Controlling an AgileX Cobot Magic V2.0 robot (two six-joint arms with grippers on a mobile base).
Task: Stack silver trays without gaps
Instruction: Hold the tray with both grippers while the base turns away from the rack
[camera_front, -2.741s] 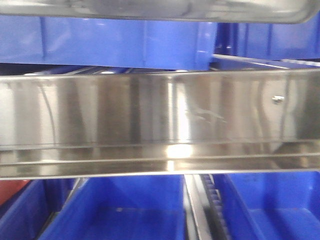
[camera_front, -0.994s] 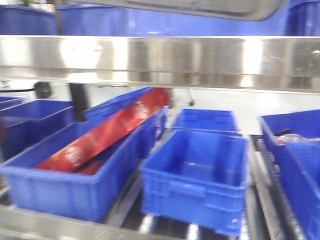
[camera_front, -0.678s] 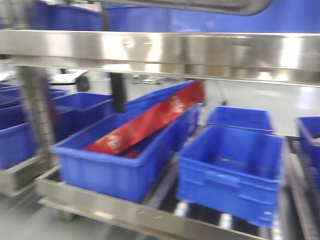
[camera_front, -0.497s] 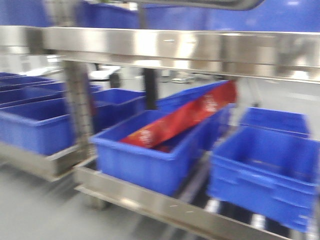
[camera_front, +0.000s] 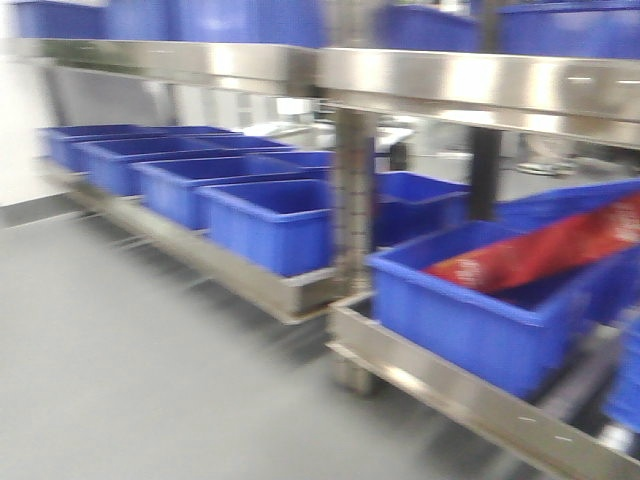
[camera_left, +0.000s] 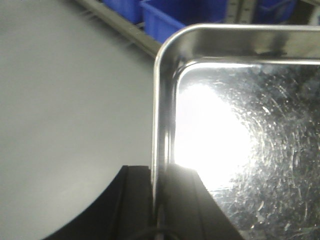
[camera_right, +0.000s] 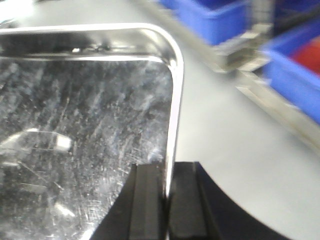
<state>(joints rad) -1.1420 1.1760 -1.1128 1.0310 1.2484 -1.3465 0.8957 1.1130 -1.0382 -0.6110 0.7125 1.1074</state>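
Front view: a blurred rack (camera_front: 355, 200), blue bins (camera_front: 270, 215), a red packet (camera_front: 540, 255) at far right. No tray and no hand show here.

Left wrist view: the left hand (camera_left: 159, 200), bottom centre, is clamped on the silver tray (camera_left: 240, 125) by its left rim, over grey floor (camera_left: 60, 100).

Right wrist view: the right hand (camera_right: 167, 200) is pinching the right rim.

It looks like the carry step. Next comes finding the second tray, not in view, and lowering this one level and square.

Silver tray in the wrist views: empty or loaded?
Empty where visible: the silver tray shows only bare, scratched floor at both corners. Its middle lies outside both wrist views, so I cannot tell there.
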